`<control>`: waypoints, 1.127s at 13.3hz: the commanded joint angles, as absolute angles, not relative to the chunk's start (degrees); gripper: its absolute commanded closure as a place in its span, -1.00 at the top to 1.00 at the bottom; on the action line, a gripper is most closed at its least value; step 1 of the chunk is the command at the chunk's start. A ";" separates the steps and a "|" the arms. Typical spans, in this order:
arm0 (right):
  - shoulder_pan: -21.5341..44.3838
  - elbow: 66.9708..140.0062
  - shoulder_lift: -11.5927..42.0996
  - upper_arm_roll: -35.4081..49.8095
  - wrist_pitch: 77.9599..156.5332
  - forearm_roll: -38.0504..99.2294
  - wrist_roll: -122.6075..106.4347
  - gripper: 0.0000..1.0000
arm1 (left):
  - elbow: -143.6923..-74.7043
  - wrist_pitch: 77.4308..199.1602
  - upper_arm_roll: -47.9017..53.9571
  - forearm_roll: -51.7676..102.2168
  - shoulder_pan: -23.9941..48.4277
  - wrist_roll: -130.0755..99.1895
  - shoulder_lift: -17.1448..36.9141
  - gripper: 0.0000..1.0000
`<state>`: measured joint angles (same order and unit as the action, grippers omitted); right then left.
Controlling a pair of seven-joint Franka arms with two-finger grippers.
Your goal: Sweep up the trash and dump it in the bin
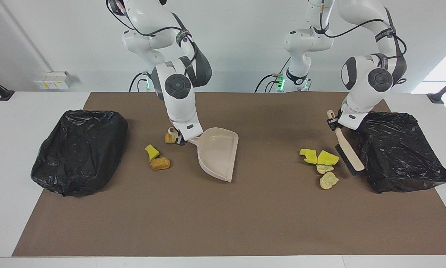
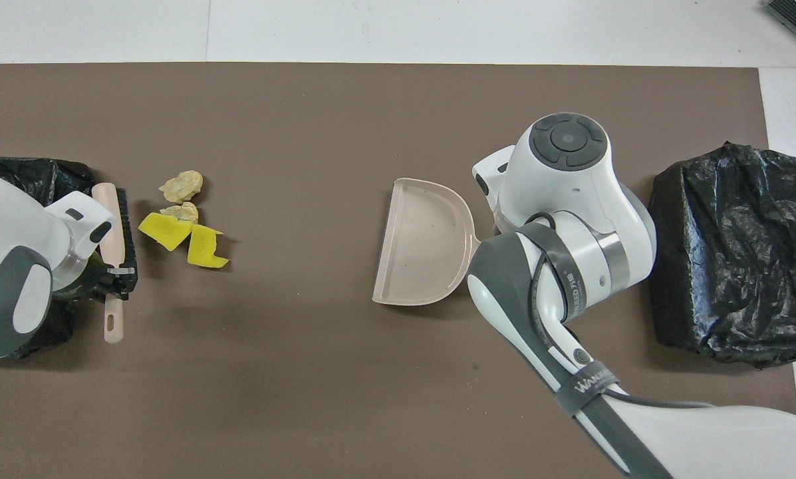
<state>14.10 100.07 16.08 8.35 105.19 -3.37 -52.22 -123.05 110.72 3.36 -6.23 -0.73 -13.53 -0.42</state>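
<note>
My right gripper (image 1: 180,140) is shut on the handle of the beige dustpan (image 1: 218,152), whose pan lies on the brown mat; in the overhead view the dustpan (image 2: 424,243) shows beside my right arm. Beside it lie a yellow chunk (image 1: 152,152) and two golden-brown lumps (image 1: 160,163) (image 1: 168,138); the arm hides them from above. My left gripper (image 1: 335,124) is shut on the handle of the black-bristled brush (image 1: 347,156), seen from above too (image 2: 115,233). Next to the bristles lie two yellow chunks (image 1: 318,157) (image 2: 181,238) and two tan lumps (image 1: 329,180) (image 2: 181,186).
Two bins lined with black bags stand on the mat (image 1: 223,216): one at the right arm's end (image 1: 80,150) (image 2: 737,256), one at the left arm's end (image 1: 399,150) (image 2: 12,173), right beside the brush.
</note>
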 commanded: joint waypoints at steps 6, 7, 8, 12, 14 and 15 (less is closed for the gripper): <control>15.29 105.55 13.98 8.96 111.36 -8.35 -59.06 -1.00 | -129.11 119.62 3.16 -0.27 13.61 -22.76 -1.23 -1.00; 15.38 106.34 13.54 8.96 111.79 -8.18 -58.45 -1.00 | -129.11 119.62 3.16 0.87 15.54 -23.89 -1.23 -1.00; 15.38 107.30 13.27 8.96 112.84 -8.17 -57.23 -1.00 | -129.02 119.71 3.16 1.92 17.64 -25.82 -1.32 -1.00; 15.38 107.58 12.83 8.96 110.58 -8.17 -61.24 -1.00 | -128.23 120.84 3.25 6.67 25.74 -30.14 -1.32 -1.00; 15.12 107.58 12.66 8.96 109.16 -8.17 -63.89 -1.00 | -127.88 121.11 3.34 7.73 27.50 -30.50 -1.32 -1.00; 15.47 107.67 12.57 8.96 109.16 -8.17 -63.81 -1.00 | -127.62 121.11 3.25 8.26 28.03 -30.50 -1.23 -1.00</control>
<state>15.61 105.47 14.53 8.60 110.07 -7.13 -61.41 -127.73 120.55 4.22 6.94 26.72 -30.16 -0.53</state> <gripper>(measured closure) 0.687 0.731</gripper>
